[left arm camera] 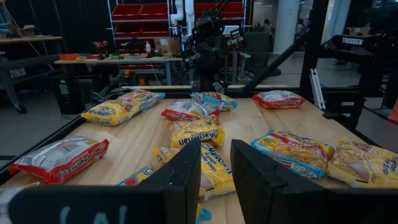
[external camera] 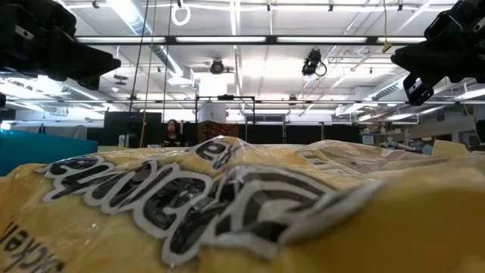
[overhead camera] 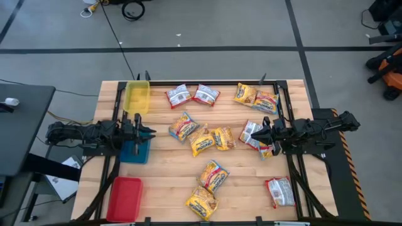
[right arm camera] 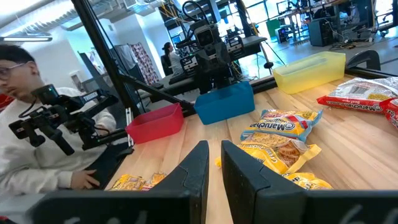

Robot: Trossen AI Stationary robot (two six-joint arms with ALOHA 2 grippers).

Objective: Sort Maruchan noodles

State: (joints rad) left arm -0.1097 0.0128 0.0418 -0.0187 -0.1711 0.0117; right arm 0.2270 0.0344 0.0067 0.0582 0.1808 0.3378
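Observation:
Several Maruchan noodle packets lie flat and scattered on the wooden table. Two red-and-white ones lie at the far middle and yellow ones at the far right. A yellow cluster sits in the centre, and others lie near the front. My left gripper hovers level over the table's left side above the blue tray, its fingers slightly apart around nothing. My right gripper hovers level at the right, over a packet, with a narrow empty gap between its fingers.
Three trays stand along the left edge: yellow far, blue middle, red near. A black rail runs around the table. A yellow packet fills the low view. A person sits beyond the table's near edge.

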